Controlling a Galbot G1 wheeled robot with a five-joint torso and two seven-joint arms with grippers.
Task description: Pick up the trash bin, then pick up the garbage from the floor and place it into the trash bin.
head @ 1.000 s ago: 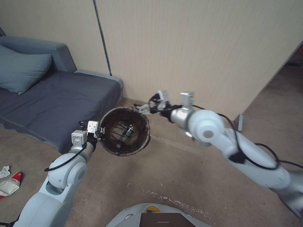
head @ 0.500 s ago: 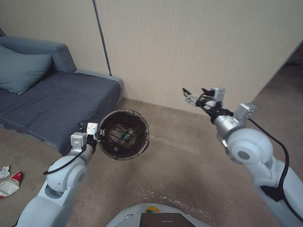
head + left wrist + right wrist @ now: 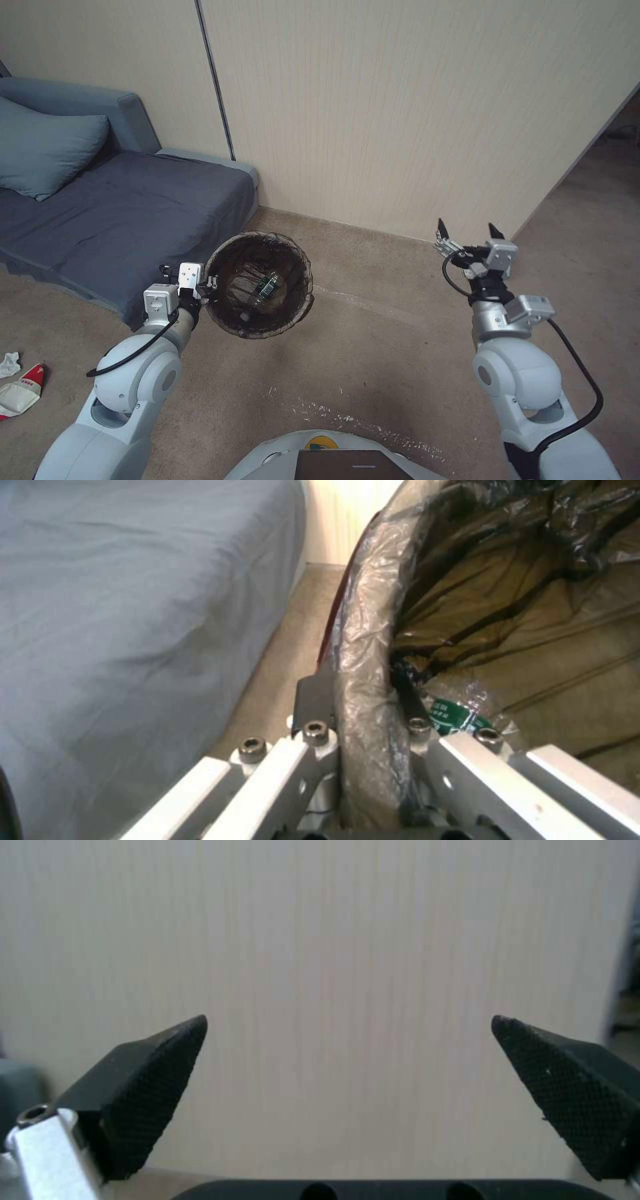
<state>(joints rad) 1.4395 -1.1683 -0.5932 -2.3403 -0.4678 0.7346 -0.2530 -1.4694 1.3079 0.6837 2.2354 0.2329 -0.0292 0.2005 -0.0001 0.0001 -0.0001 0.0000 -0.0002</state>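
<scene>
The trash bin [image 3: 259,285], lined with a dark bag, hangs above the carpet in the head view with my left gripper [image 3: 205,283] shut on its rim. In the left wrist view the fingers clamp the bagged rim [image 3: 367,680]. A clear plastic bottle with a green label [image 3: 268,285] lies inside the bin, also seen close up [image 3: 460,715]. My right gripper [image 3: 466,233] is open and empty at the right, pointing at the wall, its black fingertips [image 3: 153,1080] spread wide. On the floor at far left lie a red-and-white crushed cup [image 3: 20,393] and a white tissue [image 3: 9,363].
A grey sofa [image 3: 113,213] with a pillow [image 3: 47,153] stands at the left, close beside the bin. A beige panelled wall [image 3: 400,113] runs behind. An opening to another room shows at far right [image 3: 600,200]. Open carpet lies between the arms.
My right arm has swung away from the bin's rim to the right and pulled back, its gripper now open facing the wall. The left arm and bin have shifted slightly toward me.
</scene>
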